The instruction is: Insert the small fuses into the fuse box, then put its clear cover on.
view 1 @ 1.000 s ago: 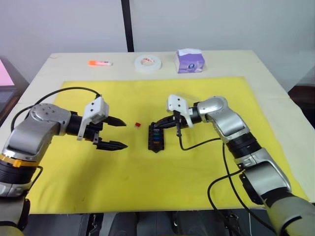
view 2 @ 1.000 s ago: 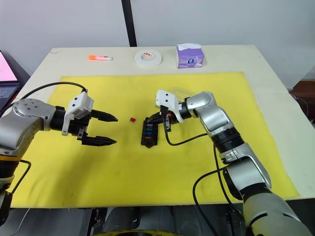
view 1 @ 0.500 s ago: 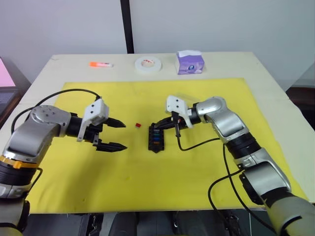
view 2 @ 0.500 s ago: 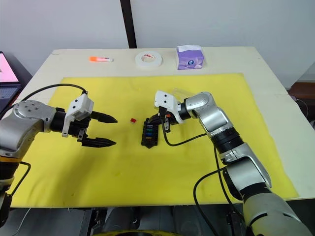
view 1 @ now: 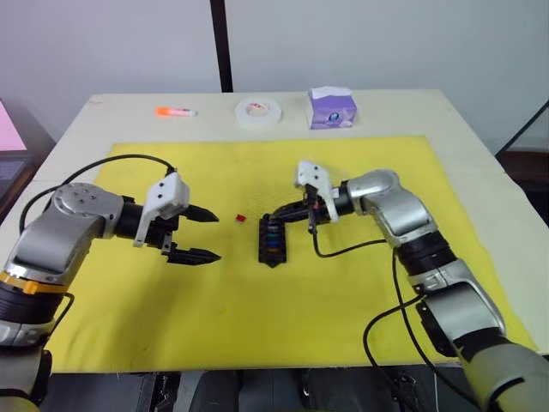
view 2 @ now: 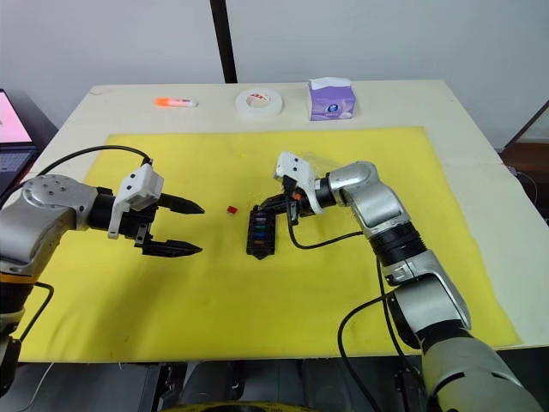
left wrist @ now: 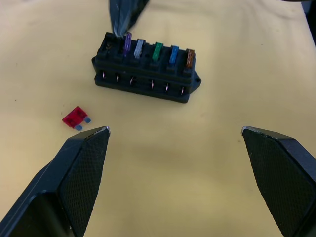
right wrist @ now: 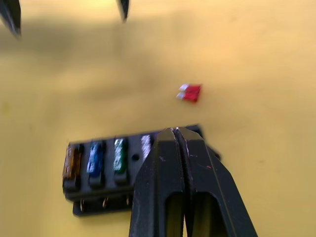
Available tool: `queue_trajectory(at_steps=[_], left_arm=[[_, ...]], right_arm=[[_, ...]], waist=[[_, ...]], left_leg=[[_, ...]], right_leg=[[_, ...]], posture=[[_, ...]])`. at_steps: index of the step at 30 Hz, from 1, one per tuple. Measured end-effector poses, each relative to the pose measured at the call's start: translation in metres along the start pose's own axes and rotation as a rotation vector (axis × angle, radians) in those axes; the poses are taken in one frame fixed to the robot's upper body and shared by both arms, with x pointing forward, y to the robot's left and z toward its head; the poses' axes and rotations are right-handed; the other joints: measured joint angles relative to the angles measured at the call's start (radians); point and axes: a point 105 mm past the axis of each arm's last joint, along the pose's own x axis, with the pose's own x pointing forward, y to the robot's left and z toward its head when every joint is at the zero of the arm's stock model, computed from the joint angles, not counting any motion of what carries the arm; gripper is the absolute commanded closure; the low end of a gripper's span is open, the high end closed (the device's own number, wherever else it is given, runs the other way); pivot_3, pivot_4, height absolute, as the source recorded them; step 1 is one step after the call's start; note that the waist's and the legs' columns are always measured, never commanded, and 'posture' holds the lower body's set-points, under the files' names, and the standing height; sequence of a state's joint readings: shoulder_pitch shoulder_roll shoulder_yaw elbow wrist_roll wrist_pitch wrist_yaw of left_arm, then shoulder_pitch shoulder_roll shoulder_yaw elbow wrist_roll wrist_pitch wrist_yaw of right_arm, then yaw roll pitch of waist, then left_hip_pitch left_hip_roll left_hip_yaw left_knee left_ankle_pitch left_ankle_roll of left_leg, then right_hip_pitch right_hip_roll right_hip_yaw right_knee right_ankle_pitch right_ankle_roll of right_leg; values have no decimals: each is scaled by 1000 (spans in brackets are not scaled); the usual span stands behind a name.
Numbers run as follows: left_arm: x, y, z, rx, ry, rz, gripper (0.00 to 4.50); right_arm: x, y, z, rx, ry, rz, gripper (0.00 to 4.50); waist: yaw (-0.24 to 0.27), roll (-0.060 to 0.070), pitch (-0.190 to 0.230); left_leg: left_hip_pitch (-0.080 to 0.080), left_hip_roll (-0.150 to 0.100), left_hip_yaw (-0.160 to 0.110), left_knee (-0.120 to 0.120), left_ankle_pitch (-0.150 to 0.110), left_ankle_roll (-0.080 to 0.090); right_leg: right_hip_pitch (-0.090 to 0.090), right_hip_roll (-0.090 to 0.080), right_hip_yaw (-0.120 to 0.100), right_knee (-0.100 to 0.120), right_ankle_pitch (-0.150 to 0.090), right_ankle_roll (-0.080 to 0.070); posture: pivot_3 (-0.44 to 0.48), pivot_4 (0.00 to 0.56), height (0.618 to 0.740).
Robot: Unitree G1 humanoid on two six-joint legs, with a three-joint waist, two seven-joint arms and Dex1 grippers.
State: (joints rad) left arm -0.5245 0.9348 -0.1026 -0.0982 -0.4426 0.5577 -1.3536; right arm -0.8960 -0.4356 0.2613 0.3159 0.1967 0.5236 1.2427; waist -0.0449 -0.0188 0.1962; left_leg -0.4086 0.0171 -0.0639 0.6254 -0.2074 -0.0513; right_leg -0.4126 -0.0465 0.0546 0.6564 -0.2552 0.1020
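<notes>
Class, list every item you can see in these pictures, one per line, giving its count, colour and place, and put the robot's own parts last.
Table: one, cream, under everything.
Mat: one, yellow, covering most of the table.
Fuse box: one, black, mid-mat.
Fuses in the box: five; purple, grey, green, blue, orange; one row.
Loose fuse: one, red, on the mat beside the box.
Clear cover: one, transparent, on the mat behind the right arm.
Tape roll: one, white, far edge.
Tissue box: one, purple, beside the roll.
Marker: one, orange, far left.
Left gripper: open, left of the red fuse.
Right gripper: shut, at the box's end.
</notes>
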Motion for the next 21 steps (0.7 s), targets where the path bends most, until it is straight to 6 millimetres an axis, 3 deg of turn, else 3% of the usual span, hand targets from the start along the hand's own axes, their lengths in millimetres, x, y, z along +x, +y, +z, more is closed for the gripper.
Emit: queue_trajectory(at_steps=[8, 11, 14, 17, 21], left_arm=[[-10, 15, -11, -86, -18, 63, 0], [-34, 34, -21, -128, -32, 186, 0], [-63, 49, -34, -179, -35, 311, 0], [-77, 56, -47, -220, -47, 383, 0], [-92, 62, -70, -262, -31, 474, 0]], right_arm=[[-39, 3, 25, 67, -111, -11, 4484], [-73, -4, 11, 111, -86, -128, 4484], [-114, -12, -16, 187, -30, -283, 4484], [-142, -12, -38, 225, 23, -390, 3860], [-178, -12, -62, 273, 72, -524, 2461]], waist=[[3, 0, 0], [5, 0, 0], [3, 0, 0], [0, 0, 0], [0, 0, 0]], left_leg=[[0, 0, 0, -2, 0, 0], [-1, 0, 0, -2, 0, 0], [-1, 0, 1, -4, 0, 0], [-1, 0, 1, -4, 0, 0], [-1, 0, 1, -4, 0, 0]], right_leg=[[0, 0, 0, -1, -1, -1], [0, 0, 0, -4, -1, -2], [0, -1, 0, -6, -1, -2], [-1, 0, 0, -6, -1, -2], [-1, -1, 0, -6, -1, -2]], posture=[[0, 150, 740], [0, 150, 740], [0, 150, 740], [0, 150, 740], [0, 150, 740]])
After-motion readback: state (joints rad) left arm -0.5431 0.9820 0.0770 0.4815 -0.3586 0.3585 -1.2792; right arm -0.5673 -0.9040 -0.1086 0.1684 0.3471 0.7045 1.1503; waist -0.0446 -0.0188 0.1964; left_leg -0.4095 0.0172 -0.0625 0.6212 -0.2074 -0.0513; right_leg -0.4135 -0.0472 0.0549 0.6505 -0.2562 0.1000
